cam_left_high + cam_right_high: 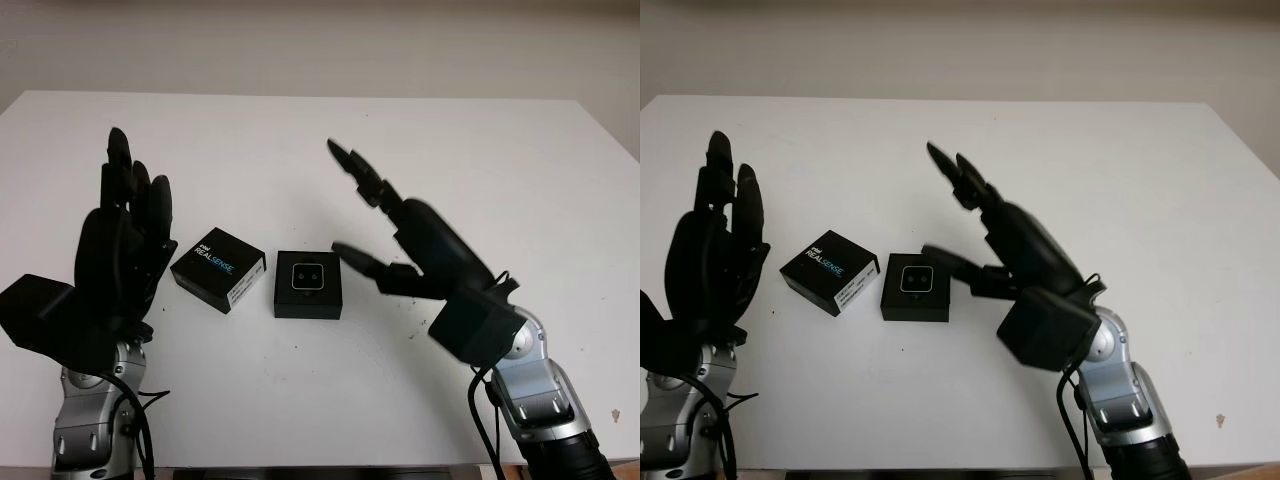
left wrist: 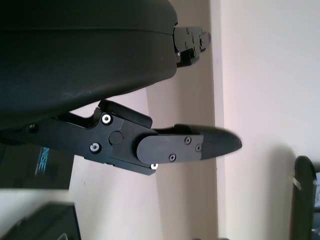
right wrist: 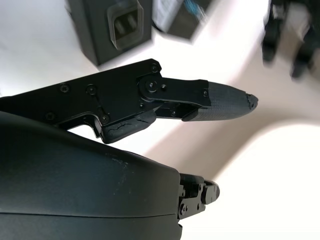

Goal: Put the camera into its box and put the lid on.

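1. Right hand (image 1: 400,225), black and three-fingered, is raised above the white table (image 1: 500,180) just to the right of the box; I see it holding nothing, fingers extended and uncurled, two pointing up and away and the thumb reaching toward the box's right edge without touching it.
2. Left hand (image 1: 125,240), also black, stands upright at the left side of the table, fingers straight and pointing up, open and holding nothing. It is near the lid's left corner but apart from it.
3. I find the small black square open box (image 1: 308,284) near the table's centre, resting flat on the surface.
4. I see the small dark camera with two lenses (image 1: 307,276) lying inside that box, lenses facing up. The right wrist view shows the same arrangement, camera (image 3: 124,22) seated in the box (image 3: 95,35).
5. I note the black rectangular cardboard lid with white and blue "RealSense" lettering (image 1: 218,270) lying on the table just left of the box, turned at an angle to it, printed face up. Its nearest corner is close beside the box; I cannot tell whether the two touch.
6. The lid is not on the box; the box is uncovered.
7. Both arms enter from the near edge of the table, one on each side of the box and lid.
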{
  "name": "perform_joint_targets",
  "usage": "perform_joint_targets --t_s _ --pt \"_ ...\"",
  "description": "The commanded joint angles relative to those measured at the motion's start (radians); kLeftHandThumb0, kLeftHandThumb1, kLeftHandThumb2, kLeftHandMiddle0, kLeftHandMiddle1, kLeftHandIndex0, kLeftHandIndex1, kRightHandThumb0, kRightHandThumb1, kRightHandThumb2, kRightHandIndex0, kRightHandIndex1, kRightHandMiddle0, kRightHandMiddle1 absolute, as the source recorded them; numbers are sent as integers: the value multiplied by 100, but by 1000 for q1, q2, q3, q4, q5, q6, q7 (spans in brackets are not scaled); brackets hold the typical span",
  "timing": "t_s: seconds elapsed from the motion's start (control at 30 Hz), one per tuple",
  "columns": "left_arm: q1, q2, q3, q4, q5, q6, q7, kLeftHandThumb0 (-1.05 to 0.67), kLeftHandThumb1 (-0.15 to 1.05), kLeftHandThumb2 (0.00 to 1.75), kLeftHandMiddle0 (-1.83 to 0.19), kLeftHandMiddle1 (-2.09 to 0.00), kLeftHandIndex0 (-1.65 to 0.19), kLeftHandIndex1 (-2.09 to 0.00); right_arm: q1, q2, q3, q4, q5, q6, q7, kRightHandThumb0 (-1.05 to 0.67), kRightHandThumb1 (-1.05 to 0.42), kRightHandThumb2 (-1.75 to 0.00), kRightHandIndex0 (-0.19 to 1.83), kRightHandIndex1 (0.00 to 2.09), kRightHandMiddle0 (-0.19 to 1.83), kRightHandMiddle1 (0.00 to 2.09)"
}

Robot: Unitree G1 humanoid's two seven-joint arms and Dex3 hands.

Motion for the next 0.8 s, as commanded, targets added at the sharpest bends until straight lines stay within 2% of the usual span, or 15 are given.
perform_joint_targets --t_s 0.0,0.03,0.07,0.1,0.17,0.2,0.27,0.3,0.33,0.4,0.47,0.5,0.6,0.7,0.77 --pt "-15 37 -21 -10 96 -15 30 -52 105 23 -32 -19 -11 -16 -45 16 -30 6 23 18 -20 -70 -105 -49 10 16 14 19" --pt "-9 57 -33 -9 151 -17 38 -52 105 20 -37 -19 -14 -17 -61 22 -40 13 29 29 -32 -69 -105 -48 13 17 13 30" --pt "-3 72 -41 -10 188 -13 39 -52 105 19 -39 -18 -15 -17 -76 40 -55 15 54 53 -43 -68 -105 -47 18 21 2 60" --pt "4 89 -48 -12 220 -6 34 -52 105 16 -39 -16 -16 -17 -89 58 -70 18 72 81 -60 -65 -105 -43 26 30 -8 99" --pt "13 117 -60 -13 269 7 18 -54 103 12 -37 -13 -17 -16 -109 78 -91 25 102 126 -80 -59 -105 -43 28 44 -13 138" --pt "18 136 -66 -9 294 6 7 -58 103 10 -33 -10 -16 -14 -122 78 -101 36 110 140 -87 -55 -105 -42 25 60 -10 153" --pt "25 175 -84 0 350 6 -12 -61 103 8 -29 -7 -13 -11 -145 74 -111 63 95 165 -115 -51 -105 -42 12 93 -7 163" --pt "28 193 -93 7 377 0 -20 -64 103 7 -25 -5 -12 -10 -155 70 -108 70 67 187 -139 -52 -105 -38 11 107 -4 162" --pt "30 209 -101 12 399 0 -29 -66 104 7 -23 -4 -11 -9 -164 63 -104 76 39 208 -157 -54 -105 -35 11 113 -2 156" --pt "28 236 -117 24 432 0 -51 -71 103 6 -17 -2 -9 -7 -179 47 -89 99 -21 214 -191 -63 -105 -31 10 121 2 135" --pt "25 254 -136 30 462 14 -72 -74 103 6 -12 -1 -7 -6 -190 48 -88 117 -36 221 -201 -65 -105 -30 4 126 4 123" --pt "22 259 -146 33 477 24 -81 -75 102 5 -9 -1 -5 -5 -195 52 -92 123 -31 227 -198 -65 -105 -30 -4 122 1 118" --pt "17 269 -174 31 507 64 -117 -78 101 5 -2 -1 -2 -4 -204 52 -98 137 -15 239 -186 -66 -105 -32 -11 99 -8 105" --pt "14 278 -205 25 531 116 -166 -82 101 5 3 -1 3 -2 -211 45 -101 147 -8 249 -176 -68 -105 -35 -6 74 -9 85" --pt "13 281 -221 20 543 142 -190 -82 101 5 4 -2 5 -2 -215 43 -106 159 0 245 -174 -67 -105 -36 -4 66 -9 78"
